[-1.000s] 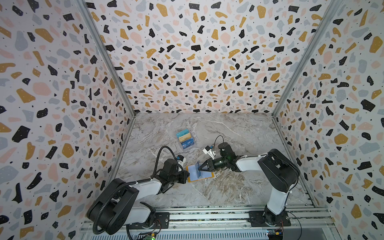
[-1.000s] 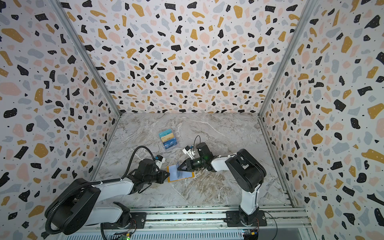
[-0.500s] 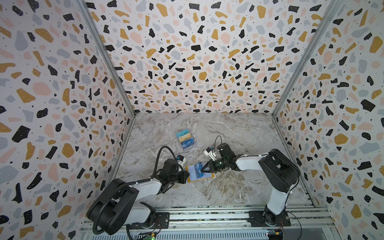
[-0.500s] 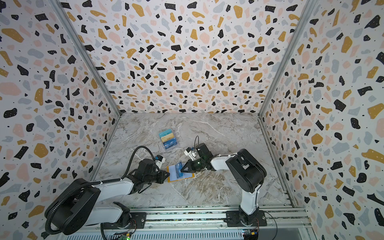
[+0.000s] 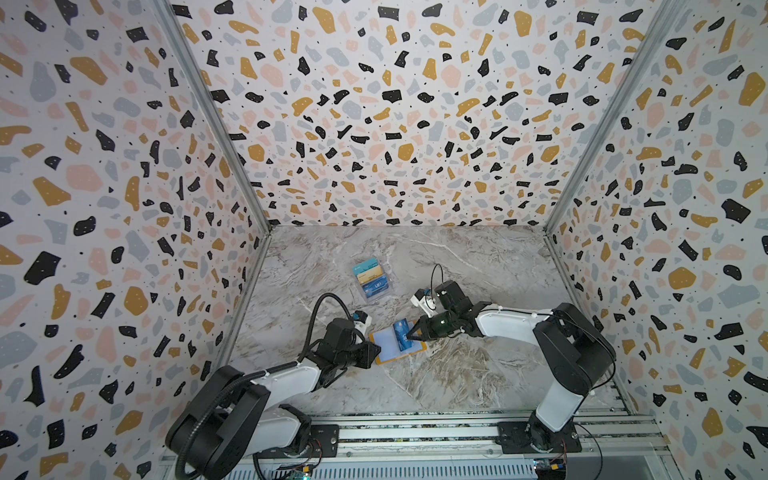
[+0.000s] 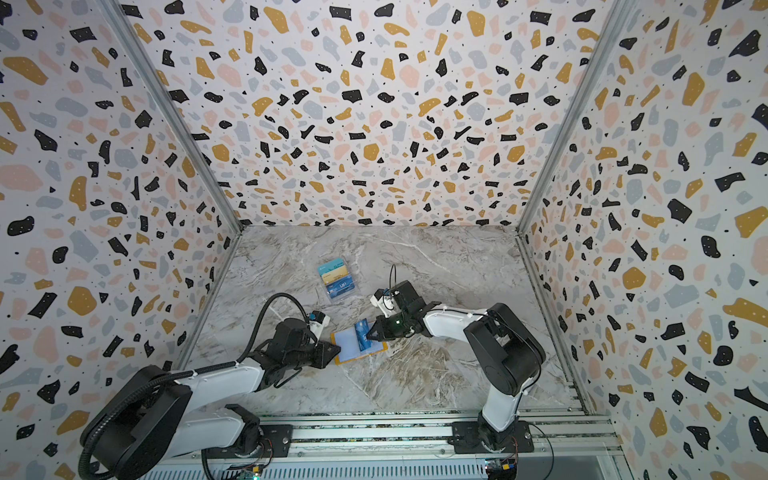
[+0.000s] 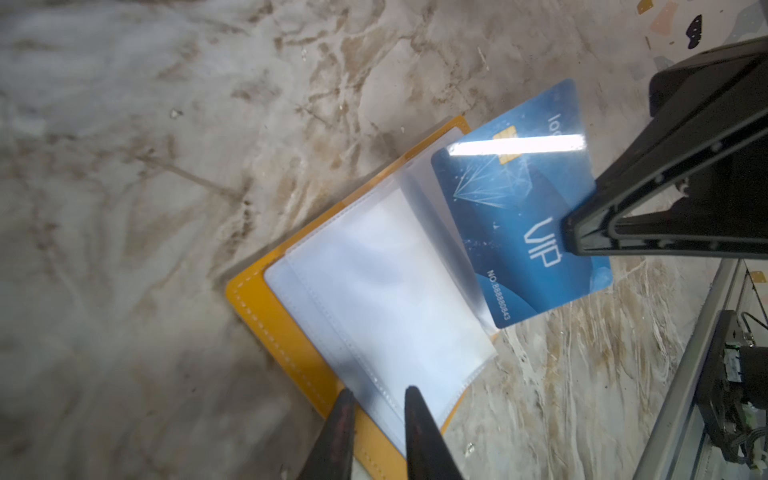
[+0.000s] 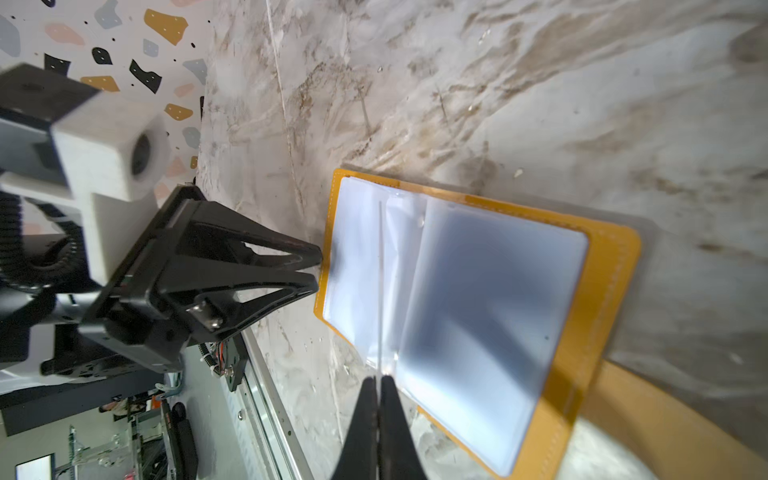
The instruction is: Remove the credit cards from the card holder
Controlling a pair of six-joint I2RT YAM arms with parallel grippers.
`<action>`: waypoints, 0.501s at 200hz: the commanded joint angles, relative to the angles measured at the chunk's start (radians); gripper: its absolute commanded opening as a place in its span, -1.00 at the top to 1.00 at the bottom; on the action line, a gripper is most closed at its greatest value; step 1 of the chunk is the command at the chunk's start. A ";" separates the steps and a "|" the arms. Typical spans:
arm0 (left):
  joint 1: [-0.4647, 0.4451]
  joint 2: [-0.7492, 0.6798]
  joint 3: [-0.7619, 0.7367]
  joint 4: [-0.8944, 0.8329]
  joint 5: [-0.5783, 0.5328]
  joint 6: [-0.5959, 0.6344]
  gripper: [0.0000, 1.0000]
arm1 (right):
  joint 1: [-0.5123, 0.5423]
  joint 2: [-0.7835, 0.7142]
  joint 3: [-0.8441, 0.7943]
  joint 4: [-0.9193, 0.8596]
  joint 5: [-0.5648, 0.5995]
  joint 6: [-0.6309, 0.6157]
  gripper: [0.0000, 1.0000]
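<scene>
Left wrist view is showing the right gripper clamping a long edge of the blue card, whose other edge is lying inside a sleeve of the open card holder. Left gripper is hovering at the holder's corner, jaws parted, empty; it should be pinning the holder during the pull. Card's long axis is running along the holder's fold, chip end away from that corner.

White "VIP" on the blue card, a small "NO." number line below it; mid-frame in a top view, "VIP" again on the boxed card.
</scene>
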 commanded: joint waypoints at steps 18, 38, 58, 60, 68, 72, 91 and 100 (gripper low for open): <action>-0.002 -0.157 0.008 -0.055 -0.014 0.026 0.26 | -0.016 -0.103 0.031 -0.102 0.045 -0.110 1.00; -0.002 -0.221 0.026 -0.071 0.006 0.029 0.16 | -0.028 -0.144 0.027 -0.124 0.022 -0.171 1.00; -0.003 -0.272 0.045 -0.074 0.052 0.031 0.09 | -0.045 -0.206 0.005 -0.118 -0.051 -0.236 1.00; -0.002 -0.278 0.047 -0.075 0.057 0.030 0.08 | -0.046 -0.213 0.003 -0.116 -0.060 -0.244 1.00; -0.003 -0.292 0.057 -0.072 0.081 0.025 0.06 | -0.052 -0.244 -0.010 -0.111 -0.095 -0.265 1.00; -0.003 -0.299 0.062 -0.068 0.095 0.019 0.05 | -0.057 -0.259 -0.019 -0.109 -0.115 -0.275 1.00; -0.002 -0.323 0.075 -0.034 0.163 -0.011 0.00 | -0.075 -0.322 -0.040 -0.106 -0.210 -0.323 1.00; -0.002 -0.331 0.078 -0.012 0.196 -0.028 -0.03 | -0.079 -0.347 -0.051 -0.103 -0.249 -0.343 1.00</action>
